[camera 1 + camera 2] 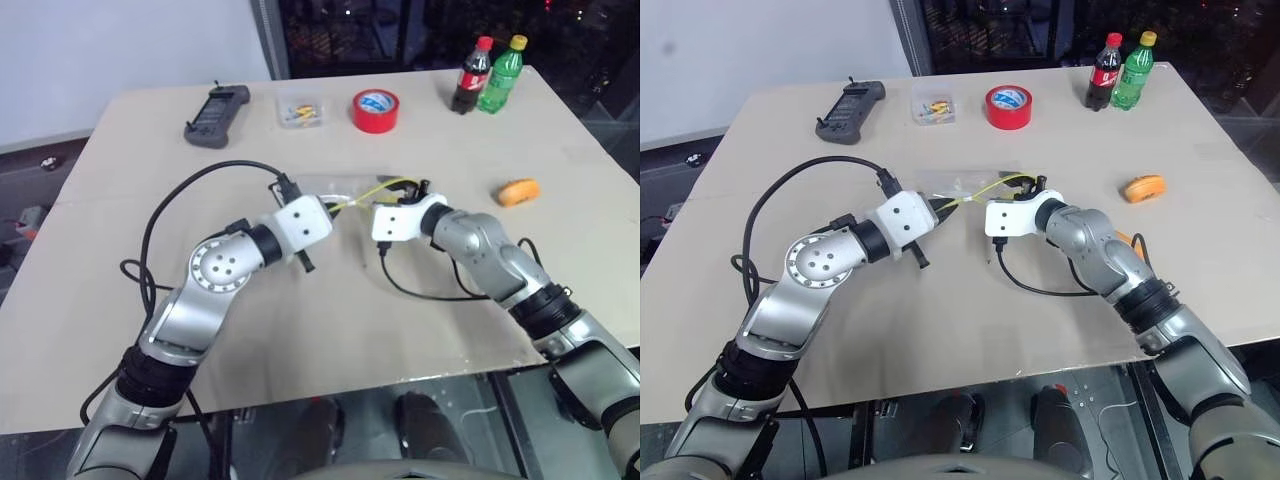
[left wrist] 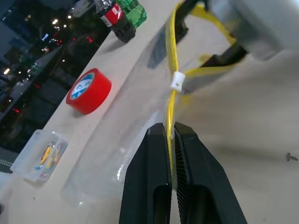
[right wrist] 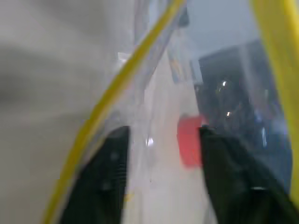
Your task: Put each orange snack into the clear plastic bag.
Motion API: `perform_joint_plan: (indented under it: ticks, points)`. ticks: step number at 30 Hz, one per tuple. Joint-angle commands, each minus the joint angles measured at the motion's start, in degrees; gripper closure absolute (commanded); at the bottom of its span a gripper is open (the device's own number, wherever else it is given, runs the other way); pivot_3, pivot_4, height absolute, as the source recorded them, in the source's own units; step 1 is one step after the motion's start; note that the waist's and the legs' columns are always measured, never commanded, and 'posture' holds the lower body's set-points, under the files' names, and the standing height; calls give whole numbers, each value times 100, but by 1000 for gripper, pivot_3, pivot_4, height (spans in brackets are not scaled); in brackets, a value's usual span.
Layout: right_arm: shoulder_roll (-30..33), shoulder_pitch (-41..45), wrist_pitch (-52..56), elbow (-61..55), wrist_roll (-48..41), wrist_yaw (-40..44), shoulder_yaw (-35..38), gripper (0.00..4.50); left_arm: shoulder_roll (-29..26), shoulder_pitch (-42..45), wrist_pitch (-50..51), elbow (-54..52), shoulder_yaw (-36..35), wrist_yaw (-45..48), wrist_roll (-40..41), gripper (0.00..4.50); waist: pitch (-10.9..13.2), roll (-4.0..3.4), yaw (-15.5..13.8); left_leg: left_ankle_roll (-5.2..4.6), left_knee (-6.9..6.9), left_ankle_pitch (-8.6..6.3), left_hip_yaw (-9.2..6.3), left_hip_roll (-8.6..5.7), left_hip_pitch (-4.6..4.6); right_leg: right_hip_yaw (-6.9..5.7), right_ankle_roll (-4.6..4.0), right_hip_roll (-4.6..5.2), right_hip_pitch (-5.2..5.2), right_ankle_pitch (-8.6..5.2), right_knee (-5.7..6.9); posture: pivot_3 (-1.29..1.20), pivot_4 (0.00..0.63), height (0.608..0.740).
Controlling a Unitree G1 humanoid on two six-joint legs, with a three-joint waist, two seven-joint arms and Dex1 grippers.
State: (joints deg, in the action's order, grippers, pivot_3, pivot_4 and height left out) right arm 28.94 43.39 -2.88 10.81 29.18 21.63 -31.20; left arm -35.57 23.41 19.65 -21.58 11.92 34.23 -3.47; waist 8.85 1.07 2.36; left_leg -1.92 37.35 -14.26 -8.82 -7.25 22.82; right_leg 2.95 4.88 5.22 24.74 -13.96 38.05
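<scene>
1. The left gripper (image 2: 171,140) is pinching the yellow zip strip (image 2: 174,60) of the clear plastic bag (image 1: 345,190), its fingers clamped together on it at mid-table.
2. The right gripper (image 3: 159,149) is sitting at the bag's mouth with its fingers apart.
3. Two orange snacks are lying well to the right, one partly hidden behind the right arm.
4. Risk: the thin strip could be slipping free, letting the mouth collapse shut.
</scene>
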Motion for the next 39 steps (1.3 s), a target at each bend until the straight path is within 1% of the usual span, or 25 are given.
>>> perform_joint_plan:
  ticks: [1,2,3,6,9,12,14,16,18,20,27,30,32,36,39]
  points:
    - [46,79,-246,-57,131,53,195,767,29,42,-75,-90,-138,-33,-76,4500,0,0,-4,0,0,0,0,0,0,0,0,0,0,0,0,0,150,740]
    - [50,35,-226,-107,106,99,265,193,31,26,-59,-59,-139,-54,-105,4500,0,0,-4,0,0,0,0,0,0,0,0,0,0,0,0,0,150,740]
    - [28,-66,-84,-237,-89,264,402,81,24,7,-53,6,-122,-90,-176,4500,0,0,-5,0,0,0,-1,0,0,0,0,-1,0,0,0,0,150,740]
    - [62,-310,234,-694,-508,629,797,81,24,-28,-66,218,-86,-203,-383,4500,0,0,-10,0,-1,0,-3,0,0,-1,0,-1,0,0,1,0,150,740]
    - [224,-802,1278,-1872,-1606,1372,1723,81,85,-24,-132,472,-105,-280,-460,4500,0,0,-35,0,0,0,-4,0,1,-1,0,-1,0,0,1,0,150,740]
    - [505,-1375,2292,-2782,-2297,1815,2511,81,135,22,-205,597,-138,-279,-479,4500,-1,1,-103,-1,1,0,-14,-1,7,-10,0,2,-2,0,-4,0,150,740]
    - [704,-1686,2720,-3117,-2462,1925,2808,81,146,35,-259,647,-167,-272,-478,4500,-1,1,-161,-1,3,-1,-14,-1,7,-11,0,2,-4,0,-4,0,150,740]
    - [935,-2100,3037,-3328,-2609,2000,3146,81,154,65,-305,699,-197,-262,-459,4500,-1,0,-160,-1,3,-1,-11,-1,4,-10,0,4,-6,0,-3,0,150,740]
    - [1150,-2724,3441,-3437,-2735,2043,3582,81,161,104,-369,782,-228,-241,-427,4500,-1,0,-177,-1,3,-1,-11,-1,2,-10,0,5,-6,0,0,0,150,740]
    - [1245,-3191,3702,-3456,-2814,2001,3855,81,174,129,-430,853,-239,-223,-411,4500,-3,-1,-207,-2,3,-1,-12,-2,2,-13,0,8,-9,0,-1,0,150,740]
    - [1174,-3806,4016,-3465,-3050,1739,4141,81,221,137,-528,927,-275,-147,-381,4500,-5,-5,-156,-2,5,-1,9,0,-10,6,1,14,-9,1,7,0,150,740]
    - [1277,-4035,3565,-3468,-2893,1615,4125,81,233,99,-544,923,-278,-145,-387,4500,-5,-5,-179,-2,5,-1,7,0,-8,3,1,12,-8,1,7,0,150,740]
    - [1250,-4120,3348,-3520,-2971,1625,4142,81,233,85,-544,920,-290,-140,-379,4500,-5,-5,-177,-2,6,-1,9,-2,-7,4,2,13,-9,1,6,0,150,740]
    - [1202,-4293,3308,-3609,-3178,1689,4136,81,265,57,-523,909,-267,-151,-389,4500,-5,-5,-174,-2,6,-1,8,-3,-7,4,3,12,-9,2,5,0,150,740]
    - [1150,-4328,3336,-3466,-3345,1716,4100,81,279,55,-523,905,-258,-136,-385,4500,-5,-5,-173,-3,6,-1,8,-3,-7,4,3,12,-10,2,5,0,150,740]
